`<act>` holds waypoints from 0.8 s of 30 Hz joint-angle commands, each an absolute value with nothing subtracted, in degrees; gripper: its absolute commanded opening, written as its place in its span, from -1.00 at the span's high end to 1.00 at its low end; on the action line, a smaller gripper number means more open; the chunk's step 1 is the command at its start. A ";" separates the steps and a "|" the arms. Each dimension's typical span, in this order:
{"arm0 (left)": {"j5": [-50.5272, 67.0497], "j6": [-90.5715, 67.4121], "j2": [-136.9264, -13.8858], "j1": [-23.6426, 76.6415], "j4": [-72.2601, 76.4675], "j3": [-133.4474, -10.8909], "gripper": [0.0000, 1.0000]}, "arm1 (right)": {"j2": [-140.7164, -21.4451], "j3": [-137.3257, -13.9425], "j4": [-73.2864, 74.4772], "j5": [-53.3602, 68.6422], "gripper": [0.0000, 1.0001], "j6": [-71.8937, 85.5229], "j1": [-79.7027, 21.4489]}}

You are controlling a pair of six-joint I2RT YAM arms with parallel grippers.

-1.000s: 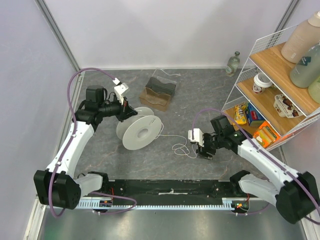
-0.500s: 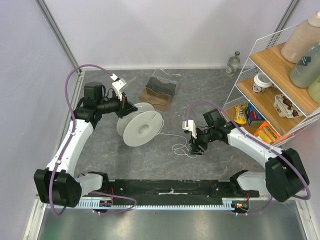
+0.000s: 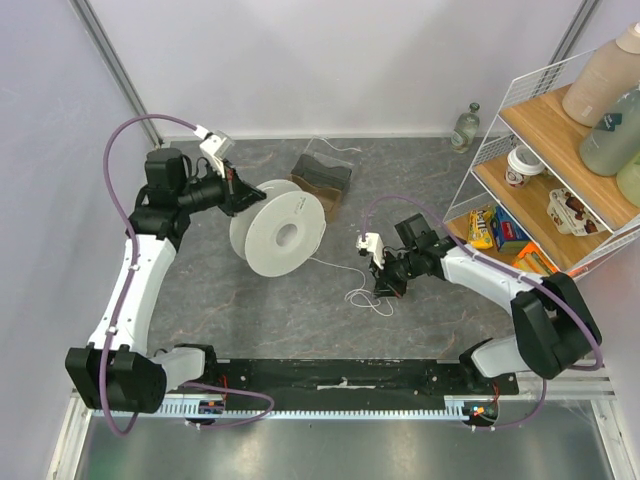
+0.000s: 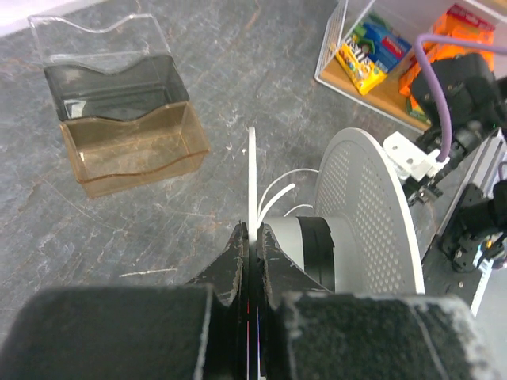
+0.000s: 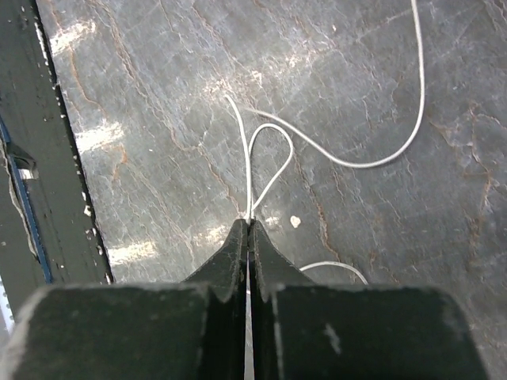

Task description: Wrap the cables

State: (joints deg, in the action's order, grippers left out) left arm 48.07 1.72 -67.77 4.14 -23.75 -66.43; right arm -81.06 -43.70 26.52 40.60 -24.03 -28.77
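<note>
A white spool (image 3: 277,227) hangs clear of the floor left of centre, and my left gripper (image 3: 237,190) holds its near flange. In the left wrist view the left gripper (image 4: 253,237) is shut on that thin flange edge (image 4: 252,170), with a few turns of white wire by the hub. The cable (image 3: 340,272) runs from the spool to loose loops (image 3: 366,298) on the floor. My right gripper (image 3: 384,286) sits on those loops. The right wrist view shows the right gripper (image 5: 249,225) shut on the cable (image 5: 273,154), with a small loop rising from between the tips.
A clear and brown plastic box (image 3: 318,180) lies behind the spool. A wire shelf (image 3: 530,180) with snacks and bottles stands at the right, and a small bottle (image 3: 465,127) is at the back wall. A black rail (image 3: 340,375) runs along the near edge.
The right gripper moved left onto the cable loops and shut on the cable. The left arm drew the spool slightly up and left.
</note>
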 commanded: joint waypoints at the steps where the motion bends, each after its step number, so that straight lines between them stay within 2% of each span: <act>1: 50.63 -6.76 -65.92 2.90 -19.60 -71.19 0.96 | -77.88 -45.97 28.21 37.53 1.00 -24.08 -28.83; 7: 45.89 -12.73 -64.87 2.02 -19.25 -73.82 0.97 | -71.11 -45.09 29.70 36.39 1.00 -25.04 -28.74; 14: 45.53 -26.26 -64.95 -2.89 -14.25 -79.09 0.96 | -68.03 -46.05 35.85 31.21 1.00 -31.19 -28.39; 24: 43.86 -35.33 -66.00 -7.03 -10.37 -87.01 0.96 | -60.65 -44.39 39.63 27.78 1.00 -37.53 -28.04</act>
State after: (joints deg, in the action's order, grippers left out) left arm 44.45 -27.77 -67.00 -6.17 -16.14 -81.84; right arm -62.96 -44.29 37.67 30.20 -34.06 -28.32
